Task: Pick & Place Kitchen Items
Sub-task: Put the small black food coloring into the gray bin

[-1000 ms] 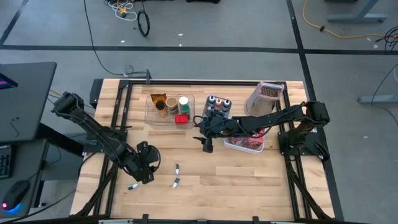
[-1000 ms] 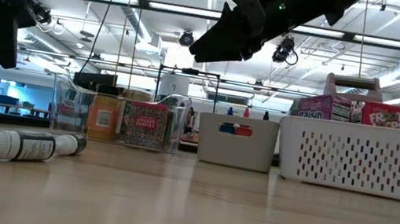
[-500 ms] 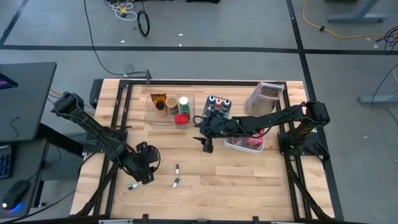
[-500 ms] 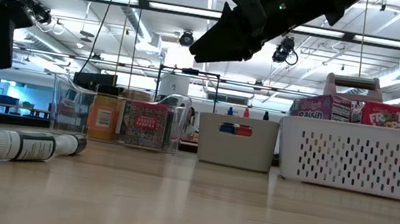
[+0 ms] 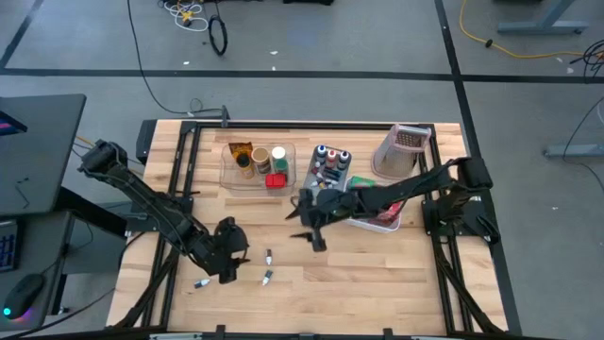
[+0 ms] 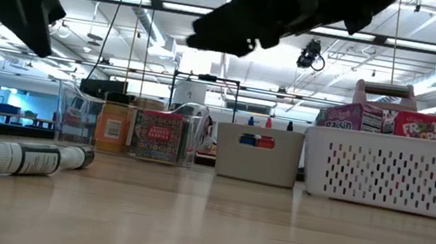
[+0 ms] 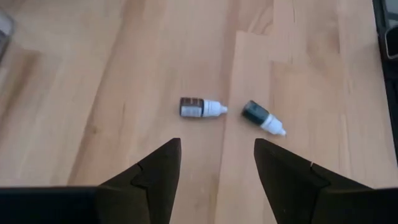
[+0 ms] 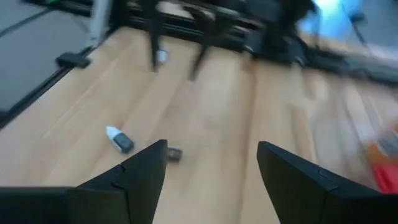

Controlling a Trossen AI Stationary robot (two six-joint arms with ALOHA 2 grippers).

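A: We see the left gripper [image 5: 229, 264] low over the near left part of the light wooden table [image 5: 377, 269]. Its two dark fingers [image 7: 155, 174] stand apart, and nothing is between them.

B: We see two tiny bottles lying flat on the wood just past those fingers. One is a small brown bottle with a white cap [image 7: 202, 107]. The other is a small dark green bottle with a white cap [image 7: 263, 117]. They lie near each other but do not touch.

A: From above, we spot a third tiny bottle with a white cap [image 5: 201, 282] lying near the left gripper too.

B: The right gripper [image 5: 316, 238] hangs in the air over the middle of the table. Its fingers are wide apart and hold nothing.

A: At the back of the table we see a clear plastic bin [image 5: 229, 175] with short jars, an orange packet and a little red box in it.

B: Next to it stands a small grey bin [image 5: 332, 176] with tiny bottles standing up inside. They have coloured caps.

A: On the right is a white bin with holes [image 6: 392, 174]. Pink and red boxes stick up out of it.

B: Down low, we see one of the three loose bottles again, with a dark label [image 6: 22, 158], lying on its side at the near left.
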